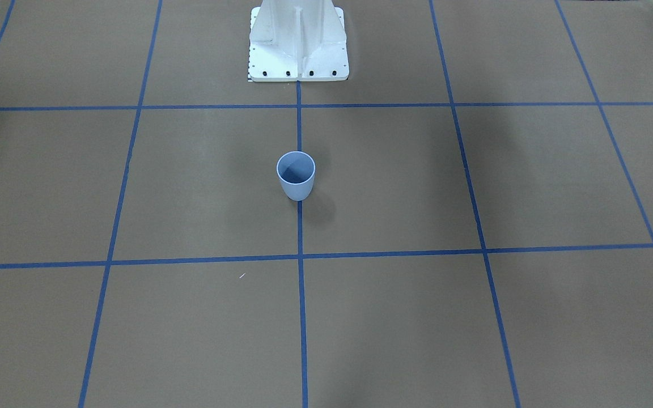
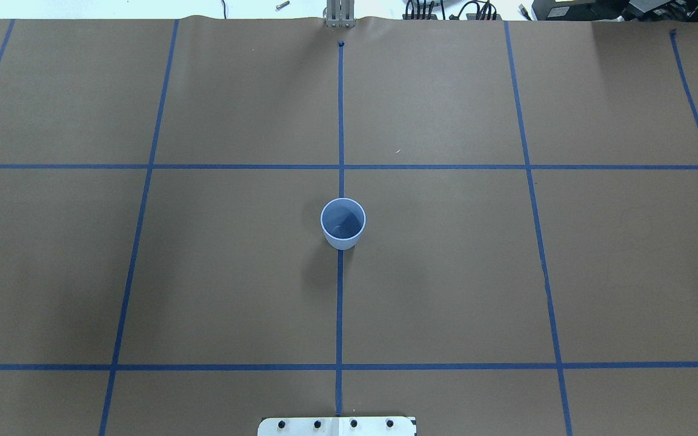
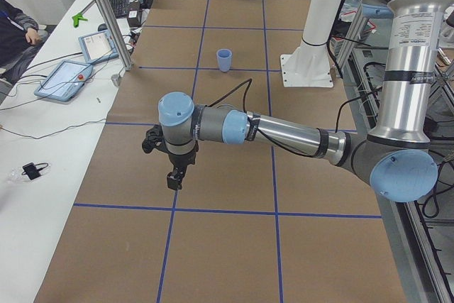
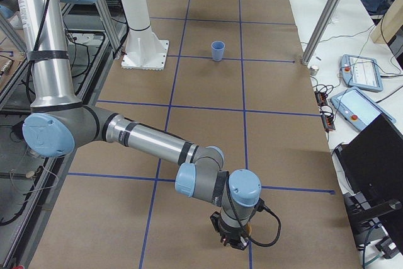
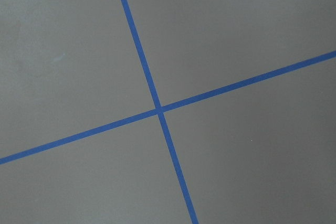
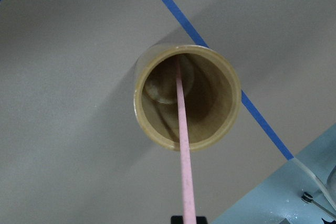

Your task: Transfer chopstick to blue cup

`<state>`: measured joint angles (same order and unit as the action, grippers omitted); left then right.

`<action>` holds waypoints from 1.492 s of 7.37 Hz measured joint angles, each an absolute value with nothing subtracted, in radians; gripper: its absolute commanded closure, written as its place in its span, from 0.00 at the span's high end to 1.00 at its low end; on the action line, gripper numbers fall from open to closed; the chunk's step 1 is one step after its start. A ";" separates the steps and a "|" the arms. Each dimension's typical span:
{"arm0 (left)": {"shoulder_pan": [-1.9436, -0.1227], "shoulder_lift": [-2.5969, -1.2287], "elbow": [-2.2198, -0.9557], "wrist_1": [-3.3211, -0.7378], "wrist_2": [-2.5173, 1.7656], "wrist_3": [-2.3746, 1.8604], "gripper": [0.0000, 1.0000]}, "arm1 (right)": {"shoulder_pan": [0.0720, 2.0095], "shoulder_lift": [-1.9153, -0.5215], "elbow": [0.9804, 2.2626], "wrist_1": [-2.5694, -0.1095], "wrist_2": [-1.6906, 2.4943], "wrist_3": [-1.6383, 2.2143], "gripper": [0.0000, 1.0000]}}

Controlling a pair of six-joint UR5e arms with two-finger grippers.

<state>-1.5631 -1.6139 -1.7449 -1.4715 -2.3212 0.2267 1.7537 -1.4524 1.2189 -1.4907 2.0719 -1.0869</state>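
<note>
1. We find the slim pink chopstick [image 6: 184, 145] in the right wrist view. It stands inside a tan cylindrical cup [image 6: 218, 124], its lower end down in the cup. The shaft crosses the near rim and rises toward the camera.
2. The tan cup is upright on the brown paper-covered bench [image 2: 446, 272], just beside a line of blue tape [image 6: 178, 17]. Besides the chopstick we see only its own round floor inside.
3. The right tool [image 4: 233, 240] hangs directly over that cup at the bench's end on the robot's right. A dark edge shows where the chopstick leaves the wrist view. We cannot tell whether the fingers have closed on it.
4. The pale blue plastic cup [image 1: 296, 192] stands upright on the centre tape line, in front of the white robot base [image 1: 298, 39] and well apart from the tan cup. Its inside shows only blue wall and floor.
5. The left tool [image 3: 174, 179] hovers above the bench toward the robot's left end, pointing down near a tape crossing. We cannot tell whether it is open or closed, as its wrist camera shows only paper and tape.
</note>
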 measured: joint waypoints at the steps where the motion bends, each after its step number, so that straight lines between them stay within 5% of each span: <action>1: -1.563 -1.603 -1.745 -1.484 -2.322 0.226 0.99 | 1.755 -1.447 1.222 -1.491 2.072 -1.091 0.00; 6: -1.562 -1.578 -1.741 -1.523 -2.323 0.226 0.99 | 1.841 -1.454 1.300 -1.539 2.074 -1.125 0.00; 11: -1.562 -1.559 -1.739 -1.547 -2.324 0.226 0.99 | 1.940 -1.481 1.513 -1.765 2.082 -1.159 0.00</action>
